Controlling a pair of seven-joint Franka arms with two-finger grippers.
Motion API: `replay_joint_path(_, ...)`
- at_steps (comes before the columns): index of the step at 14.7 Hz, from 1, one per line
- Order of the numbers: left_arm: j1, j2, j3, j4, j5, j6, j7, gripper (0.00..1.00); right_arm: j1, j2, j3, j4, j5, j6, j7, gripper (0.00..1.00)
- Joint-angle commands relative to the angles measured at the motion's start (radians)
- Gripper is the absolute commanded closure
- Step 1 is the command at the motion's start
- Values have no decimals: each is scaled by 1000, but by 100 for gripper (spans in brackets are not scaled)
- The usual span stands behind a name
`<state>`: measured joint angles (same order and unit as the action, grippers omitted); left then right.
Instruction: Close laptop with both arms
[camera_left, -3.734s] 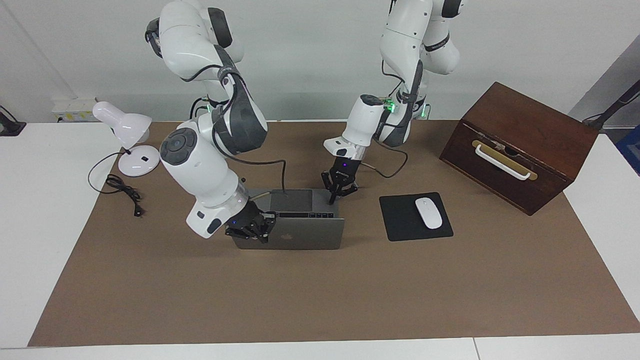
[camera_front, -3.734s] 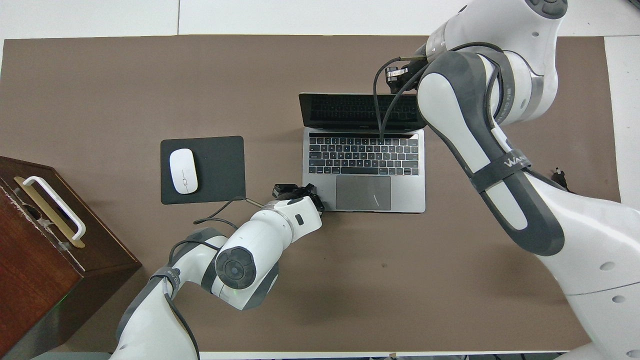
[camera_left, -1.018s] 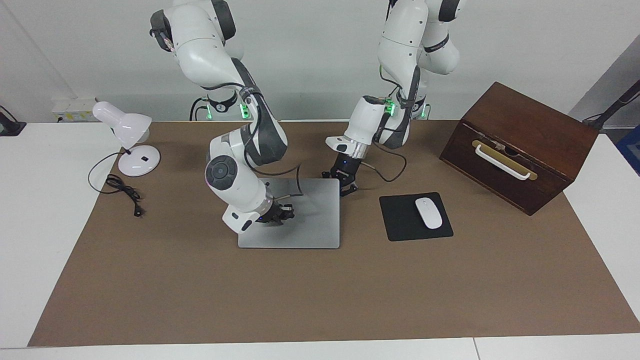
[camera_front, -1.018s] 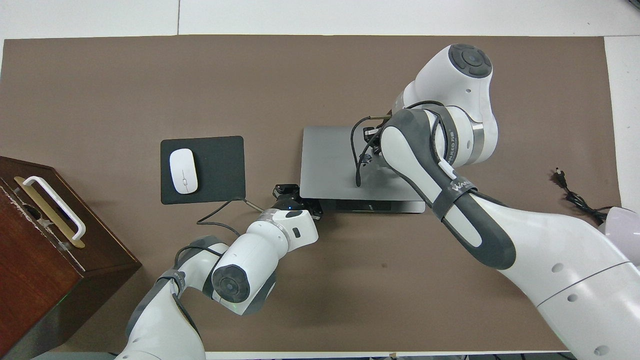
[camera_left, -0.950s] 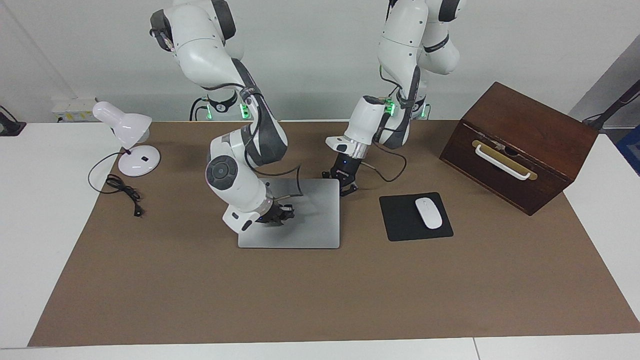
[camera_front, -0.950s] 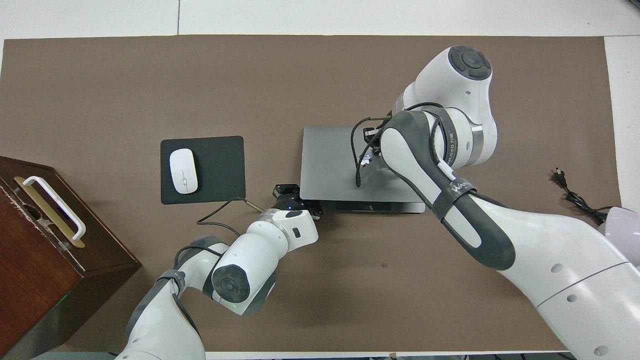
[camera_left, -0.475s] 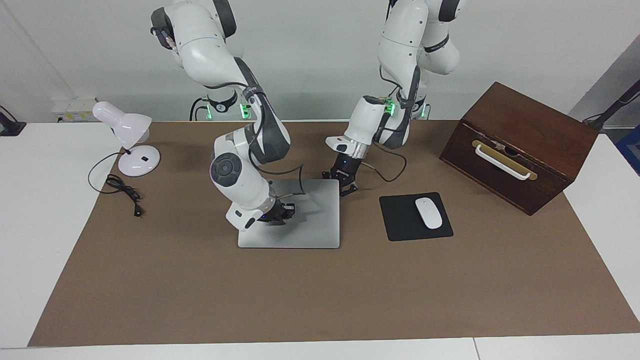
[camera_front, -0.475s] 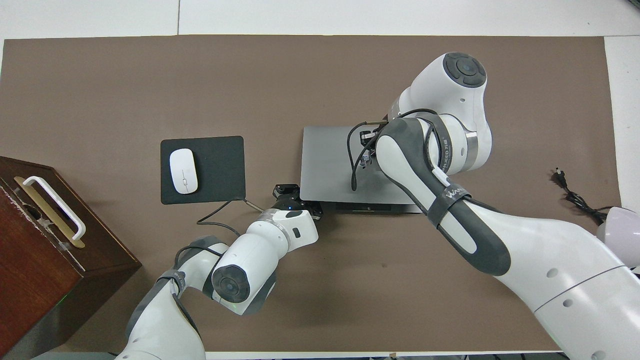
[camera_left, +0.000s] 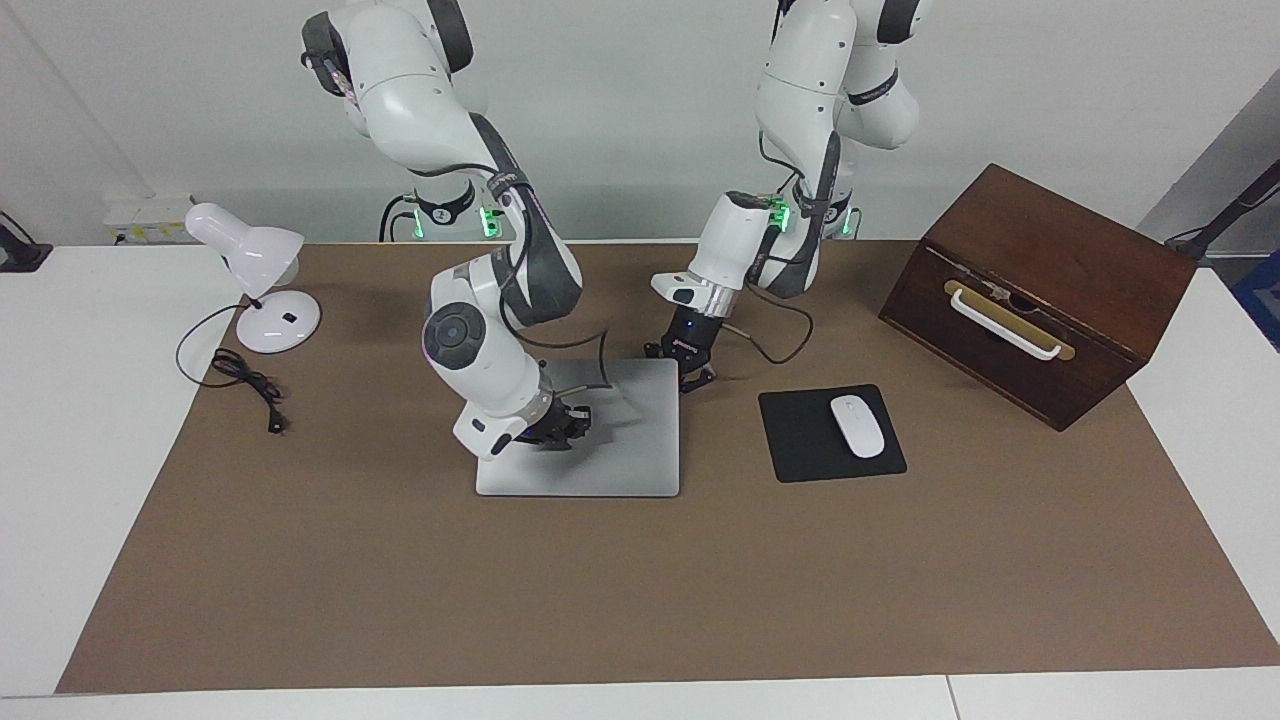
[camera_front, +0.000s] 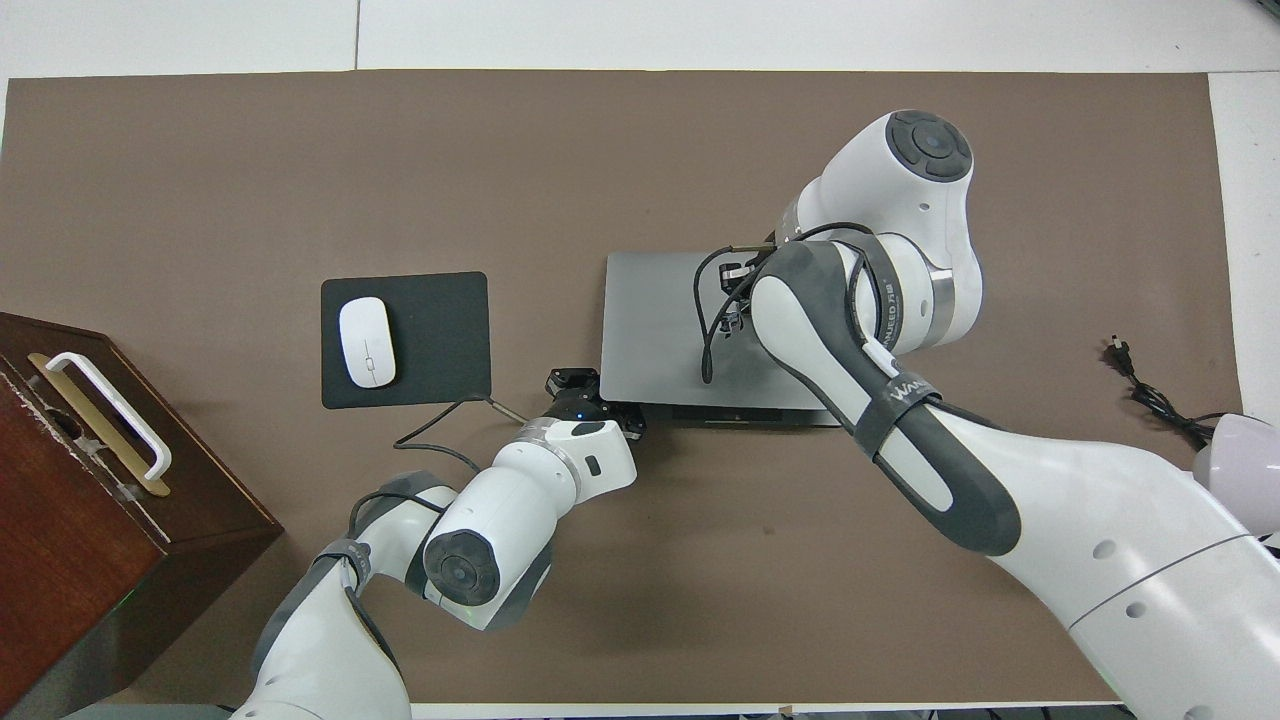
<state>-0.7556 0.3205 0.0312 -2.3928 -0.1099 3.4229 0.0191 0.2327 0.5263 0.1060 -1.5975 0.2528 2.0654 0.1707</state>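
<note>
Since the earlier frames the lid of the thin silver-grey laptop (camera_left: 600, 440), mid-table, has dropped almost flat. Right gripper (camera_left: 572, 423), fingertips together, presses the lid; left gripper (camera_left: 692, 378), also shut, steadies the corner. Off-centre pressure risks sliding the laptop.

White mouse (camera_left: 857, 426) on black mouse pad (camera_left: 800, 448); wooden box (camera_left: 1040, 290); white desk lamp (camera_left: 255, 280).

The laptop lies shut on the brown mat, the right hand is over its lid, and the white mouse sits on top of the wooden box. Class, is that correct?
One detail is wrong: the white mouse sits on the black mouse pad, not on the wooden box, as the facing view shows. The rest holds: the laptop lies shut and the right hand is over its lid.
</note>
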Motion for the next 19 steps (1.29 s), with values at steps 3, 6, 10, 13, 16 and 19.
replay_joint_path(3, -7, 55, 18, -28, -1, -10, 18, 100, 25, -15, -2, -49, 19, 22, 30, 100)
replay_joint_path(6, -5, 55, 18, -26, -1, -10, 18, 100, 27, -15, -2, -47, 13, 21, 44, 100)
replay_joint_path(10, -5, 55, 18, -25, -1, -10, 18, 100, 28, -15, -2, -47, 13, 19, 46, 100)
replay_joint_path(13, -5, 55, 18, -26, -1, -11, 18, 100, 30, -17, -2, -49, 13, 15, 49, 100)
replay_joint_path(16, -5, 55, 18, -25, -1, -10, 18, 100, 30, -20, -2, -49, 13, 12, 53, 100)
replay_joint_path(19, -5, 55, 18, -26, -1, -10, 15, 100, 30, -20, -2, -49, 13, 12, 53, 100)
